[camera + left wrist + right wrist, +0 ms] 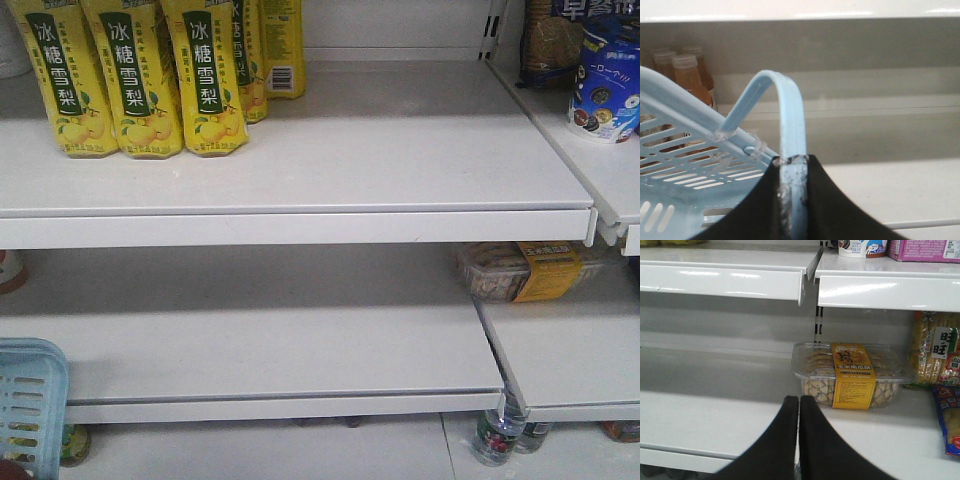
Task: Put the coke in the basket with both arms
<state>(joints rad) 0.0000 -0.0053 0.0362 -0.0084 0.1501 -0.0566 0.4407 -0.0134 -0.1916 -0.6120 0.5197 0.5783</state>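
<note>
The light blue basket (28,400) shows only as a corner at the lower left of the front view. In the left wrist view its slotted side (685,165) fills the left, and my left gripper (792,165) is shut on one hoop handle (790,115), which arches up from between the black fingers. My right gripper (798,402) is shut with nothing between its fingers, pointing at the lower white shelf (715,415) just in front of a clear snack box. The coke is out of view in every frame.
Yellow pear-drink bottles (130,70) stand on the upper shelf at the left. A clear box with a yellow label (852,375) lies on the lower shelf, snack bags (940,365) to its right. Amber bottles (687,75) stand behind the basket. Small bottles (497,435) stand under the shelves.
</note>
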